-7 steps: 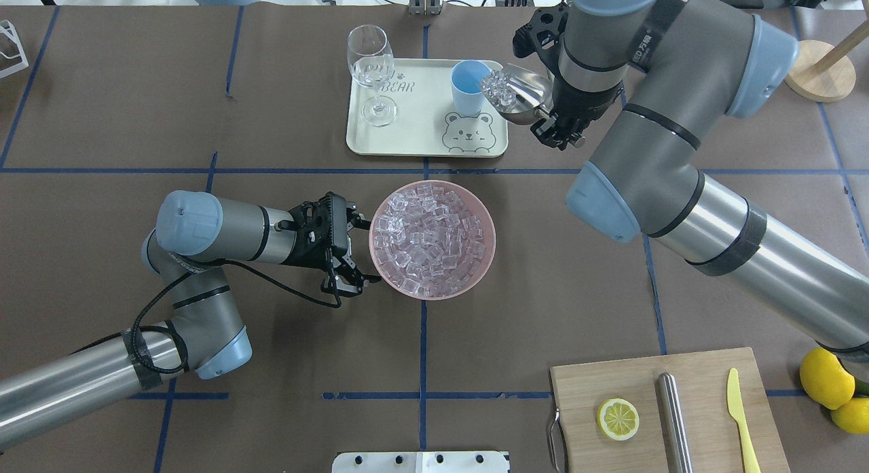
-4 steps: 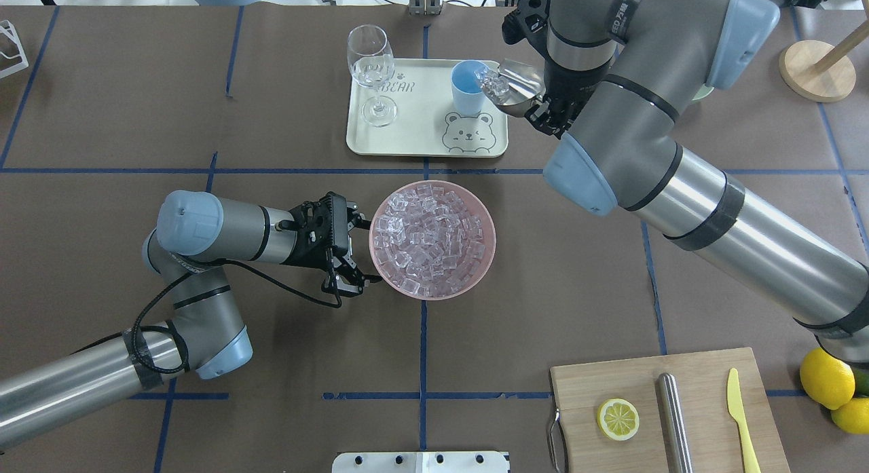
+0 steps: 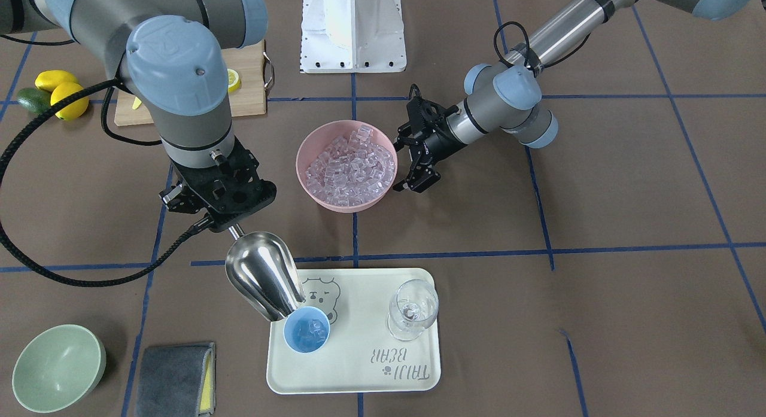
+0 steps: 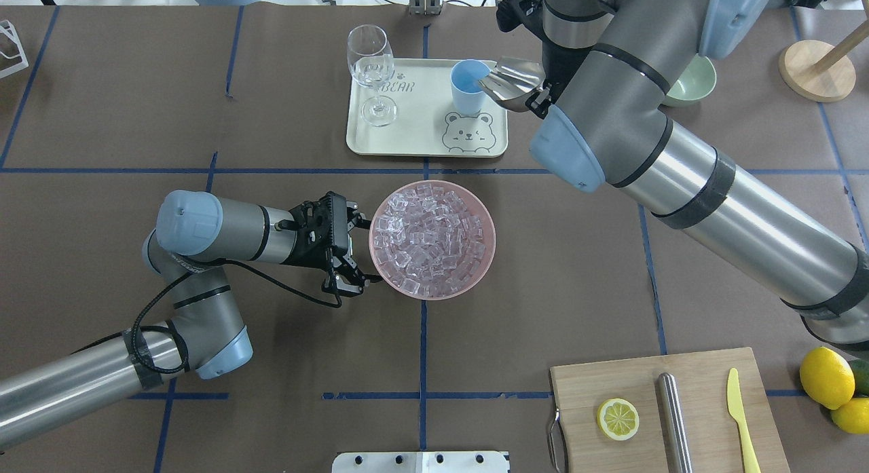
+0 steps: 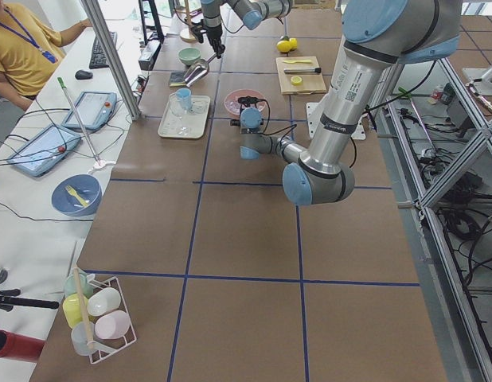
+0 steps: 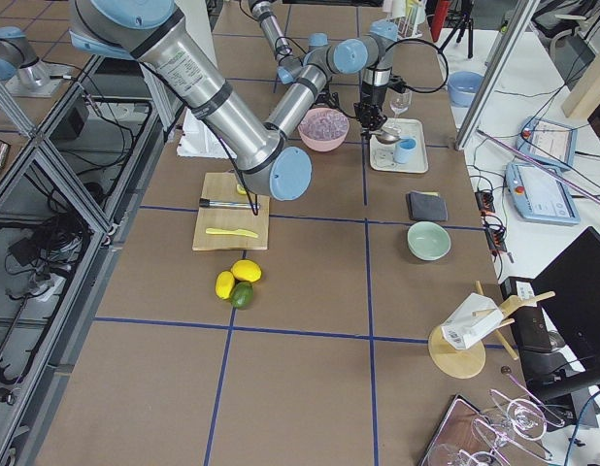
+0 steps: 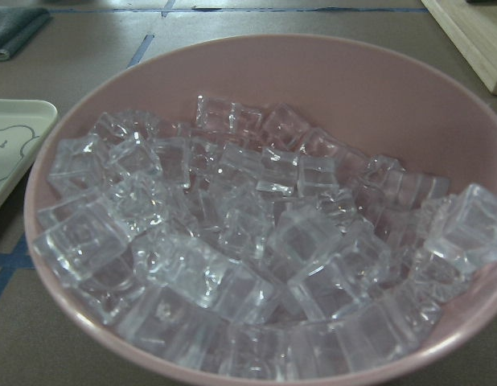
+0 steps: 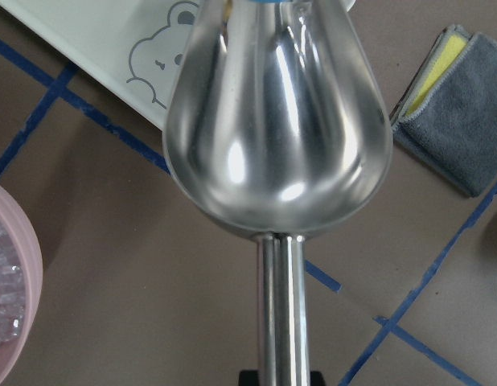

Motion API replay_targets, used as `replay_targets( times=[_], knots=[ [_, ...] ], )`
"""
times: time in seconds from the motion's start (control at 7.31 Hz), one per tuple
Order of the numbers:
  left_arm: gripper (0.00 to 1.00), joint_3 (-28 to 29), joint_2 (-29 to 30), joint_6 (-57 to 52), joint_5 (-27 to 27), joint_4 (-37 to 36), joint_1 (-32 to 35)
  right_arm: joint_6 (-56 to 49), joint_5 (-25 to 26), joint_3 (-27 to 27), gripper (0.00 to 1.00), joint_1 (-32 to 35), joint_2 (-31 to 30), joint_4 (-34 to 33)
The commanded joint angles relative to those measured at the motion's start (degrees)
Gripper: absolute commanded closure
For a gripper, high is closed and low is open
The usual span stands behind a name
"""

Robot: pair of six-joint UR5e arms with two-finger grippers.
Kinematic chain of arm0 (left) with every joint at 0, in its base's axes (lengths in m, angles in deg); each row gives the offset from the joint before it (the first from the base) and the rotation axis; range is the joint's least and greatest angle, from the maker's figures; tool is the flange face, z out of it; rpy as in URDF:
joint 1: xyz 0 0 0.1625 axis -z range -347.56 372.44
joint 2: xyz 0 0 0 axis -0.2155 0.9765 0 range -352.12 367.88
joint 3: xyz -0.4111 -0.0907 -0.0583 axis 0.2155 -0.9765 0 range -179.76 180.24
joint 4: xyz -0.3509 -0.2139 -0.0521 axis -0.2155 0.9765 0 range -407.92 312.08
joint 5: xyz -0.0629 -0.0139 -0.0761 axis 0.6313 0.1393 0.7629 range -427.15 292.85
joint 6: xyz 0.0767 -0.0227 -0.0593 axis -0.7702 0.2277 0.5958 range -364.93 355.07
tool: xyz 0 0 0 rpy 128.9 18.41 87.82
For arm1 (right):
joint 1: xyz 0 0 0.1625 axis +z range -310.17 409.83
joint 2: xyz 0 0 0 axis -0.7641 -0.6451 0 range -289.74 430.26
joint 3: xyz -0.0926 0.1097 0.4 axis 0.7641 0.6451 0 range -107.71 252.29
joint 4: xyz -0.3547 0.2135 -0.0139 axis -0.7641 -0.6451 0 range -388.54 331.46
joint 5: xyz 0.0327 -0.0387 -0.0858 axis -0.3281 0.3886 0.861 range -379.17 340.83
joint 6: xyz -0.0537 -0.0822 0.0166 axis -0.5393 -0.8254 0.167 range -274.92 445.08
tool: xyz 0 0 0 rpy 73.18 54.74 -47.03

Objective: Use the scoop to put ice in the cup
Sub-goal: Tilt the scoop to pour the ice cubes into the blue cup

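My right gripper (image 3: 227, 221) is shut on the thin handle of the steel scoop (image 3: 263, 282). The scoop is tipped mouth-down, with its lip at the rim of the light-blue cup (image 3: 306, 338). A few ice cubes (image 3: 309, 329) lie in the cup, and the scoop's bowl (image 4: 512, 86) shows no ice. The cup (image 4: 468, 86) stands on the cream tray (image 4: 421, 144). The rest of the ice (image 4: 431, 239) is heaped in a pink bowl (image 4: 485, 212). My left gripper (image 4: 360, 251) is open at the bowl's left rim. The left wrist view shows the ice (image 7: 248, 241) close up.
A stemmed glass (image 4: 372, 72) stands on the tray's left part. A pale-green bowl (image 3: 57, 366) and a grey cloth (image 3: 173, 372) lie beyond the scoop. A cutting board (image 4: 706, 371) bears a lemon slice, a steel tube and a yellow knife. Lemons (image 4: 825, 378) lie beside it.
My right arm tipped the scoop at the cup. The ice that lay in the scoop slid into the cup. The left arm has not moved.
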State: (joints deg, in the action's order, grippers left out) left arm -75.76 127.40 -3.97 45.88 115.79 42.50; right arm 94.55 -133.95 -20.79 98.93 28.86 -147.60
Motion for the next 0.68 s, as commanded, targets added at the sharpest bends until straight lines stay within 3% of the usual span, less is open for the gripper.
replay_targets(
  times=[0.0,0.55],
  knots=[
    [0.00,0.0,0.0,0.0,0.0,0.1,0.0,-0.2,0.0,0.0,1.00,0.2,0.1,-0.1],
    [0.00,0.0,-0.1,0.0,0.0,0.1,0.0,-0.2,-0.4,-0.1,1.00,0.3,0.2,-0.1]
  ],
)
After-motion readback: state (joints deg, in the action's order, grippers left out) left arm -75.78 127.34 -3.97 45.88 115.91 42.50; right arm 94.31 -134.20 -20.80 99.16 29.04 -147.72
